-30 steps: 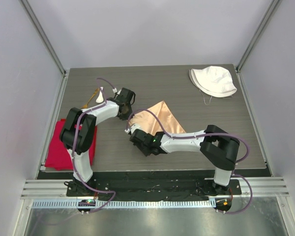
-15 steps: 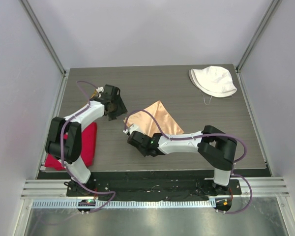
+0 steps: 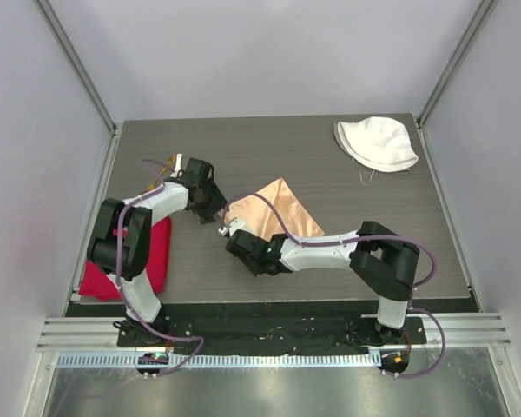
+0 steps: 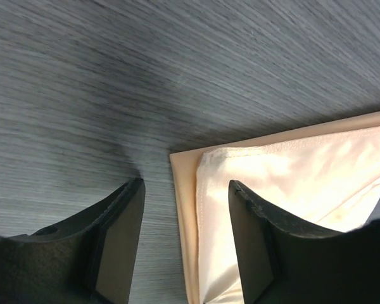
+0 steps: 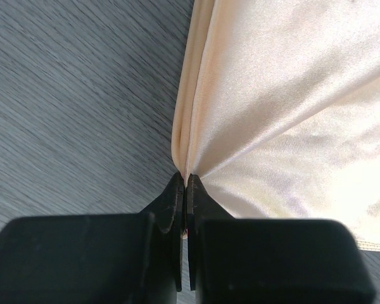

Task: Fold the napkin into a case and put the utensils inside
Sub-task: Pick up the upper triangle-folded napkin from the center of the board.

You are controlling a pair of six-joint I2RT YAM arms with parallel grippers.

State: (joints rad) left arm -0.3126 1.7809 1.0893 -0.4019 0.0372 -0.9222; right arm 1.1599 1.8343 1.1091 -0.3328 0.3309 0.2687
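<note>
The peach-orange napkin [image 3: 280, 208] lies folded in layers mid-table. My right gripper [image 3: 237, 234] is shut on its near-left edge, which bunches between the tips in the right wrist view [image 5: 185, 180], with the sheeny cloth [image 5: 291, 107] spreading away from them. My left gripper [image 3: 216, 211] is open at the napkin's left corner. In the left wrist view its jaws [image 4: 187, 196] straddle the layered edge of the cloth [image 4: 291, 171] without closing on it. A small white spoon [image 3: 179, 162] and a gold fork [image 3: 160, 162] lie at the back left, partly hidden by the left arm.
A bright red cloth [image 3: 100, 269] lies at the table's left edge under the left arm. A white fabric hat [image 3: 378, 143] sits at the back right. Walls and frame posts ring the table.
My left gripper swung back-left away from the napkin, then came right and forward to its left corner. My right gripper closed on the cloth and barely moved.
</note>
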